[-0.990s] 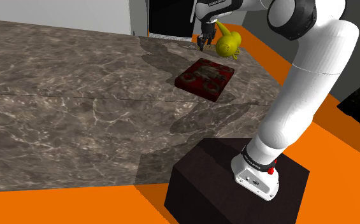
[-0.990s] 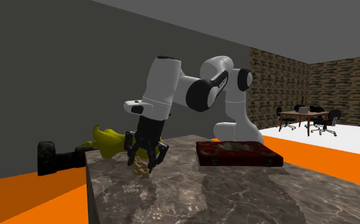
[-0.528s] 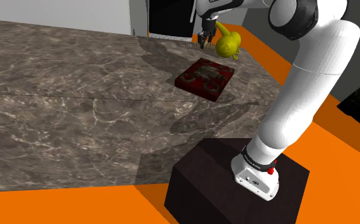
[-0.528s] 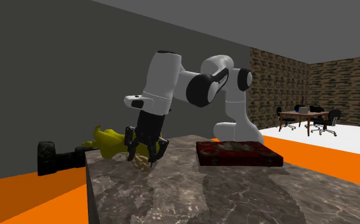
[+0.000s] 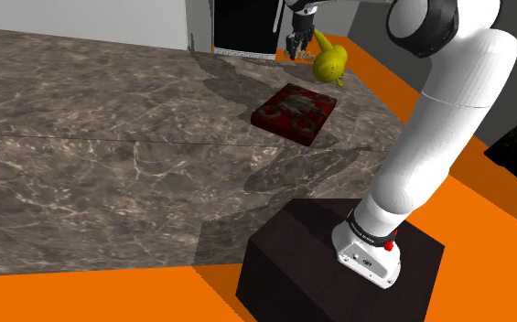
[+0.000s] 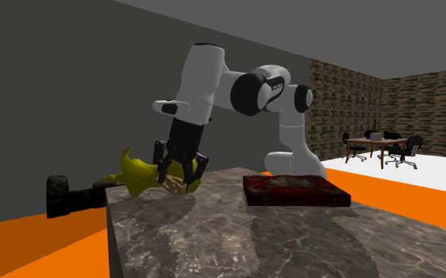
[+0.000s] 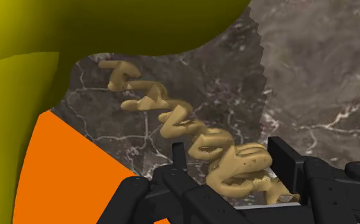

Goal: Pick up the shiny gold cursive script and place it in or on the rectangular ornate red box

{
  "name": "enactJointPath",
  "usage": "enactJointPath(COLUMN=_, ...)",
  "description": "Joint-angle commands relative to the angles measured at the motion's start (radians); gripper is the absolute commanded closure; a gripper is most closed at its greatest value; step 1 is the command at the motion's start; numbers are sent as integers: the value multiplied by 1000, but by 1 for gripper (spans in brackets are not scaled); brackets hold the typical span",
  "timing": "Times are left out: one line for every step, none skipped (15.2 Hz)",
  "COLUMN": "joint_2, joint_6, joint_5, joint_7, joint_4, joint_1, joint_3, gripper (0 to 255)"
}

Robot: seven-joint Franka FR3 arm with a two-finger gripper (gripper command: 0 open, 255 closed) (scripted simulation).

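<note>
The gold cursive script (image 7: 197,137) hangs clasped between my gripper's (image 7: 232,173) black fingers, its letters trailing out past the fingertips above the marble tabletop. In the shoulder view my gripper (image 5: 294,48) is at the table's far edge, beyond the ornate red box (image 5: 293,112) and beside a yellow-green gourd-shaped thing (image 5: 329,62). From the second exterior view the gripper (image 6: 178,178) holds the script (image 6: 174,184) a little above the table, to the left of the red box (image 6: 294,190), which lies flat.
The yellow-green thing (image 6: 138,175) sits close behind the gripper and looms large in the wrist view (image 7: 44,51). Orange floor lies past the marble table's edge (image 6: 112,237). A dark lump (image 6: 59,195) lies on the floor. A black area (image 5: 242,23) opens behind the table.
My gripper has risen from the tabletop with the gold script in it and drifted slightly toward the far edge. The red box has not moved.
</note>
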Motion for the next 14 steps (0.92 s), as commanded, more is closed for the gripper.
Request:
enactJointPath(joint_2=-2, joint_6=-26, joint_5=1, joint_7=-6, joint_4=25, joint_1=-1, joint_3=-1, gripper=255)
enactJointPath(joint_2=-1, joint_6=-39, joint_5=2, joint_7=-9, joint_4=39, joint_1=-1, joint_3=-1, gripper=255)
enactJointPath(joint_2=-1, joint_6=-53, joint_5=3, joint_7=-12, joint_4=53, joint_1=-1, joint_3=-1, gripper=255)
enactJointPath(joint_2=0, joint_6=-66, joint_5=4, joint_7=-15, joint_4=67, joint_1=-1, joint_3=-1, gripper=255)
enactJointPath(joint_2=1, joint_6=-79, joint_5=6, joint_7=-17, joint_4=82, joint_1=-2, joint_3=-1, gripper=255)
enactJointPath(joint_2=2, joint_6=-93, joint_5=7, joint_7=-21, joint_4=97, joint_1=-2, joint_3=-1, gripper=255)
enactJointPath(joint_2=4, joint_6=-106, joint_5=8, joint_7=-24, joint_4=112, joint_1=-2, joint_3=-1, gripper=255)
enactJointPath(joint_2=6, joint_6=-120, joint_5=9, joint_7=-27, joint_4=128, joint_1=-3, joint_3=-1, gripper=255)
enactJointPath(joint_2=8, joint_6=-134, joint_5=11, joint_7=-30, joint_4=144, joint_1=-3, joint_3=-1, gripper=255)
enactJointPath(joint_2=10, joint_6=-148, joint_5=12, joint_7=-33, joint_4=161, joint_1=-3, joint_3=-1, gripper=255)
enactJointPath(joint_2=13, joint_6=-162, joint_5=14, joint_7=-36, joint_4=178, joint_1=-4, joint_3=-1, gripper=255)
enactJointPath(joint_2=13, joint_6=-162, joint_5=14, joint_7=-36, joint_4=178, joint_1=-4, joint_3=-1, gripper=255)
enactJointPath(joint_2=-27, joint_6=-155, joint_5=-2, joint_7=-15, joint_4=128, joint_1=11, joint_3=4, gripper=255)
enactJointPath(joint_2=-66, joint_6=-149, joint_5=-17, joint_7=7, joint_4=80, joint_1=25, joint_3=10, gripper=255)
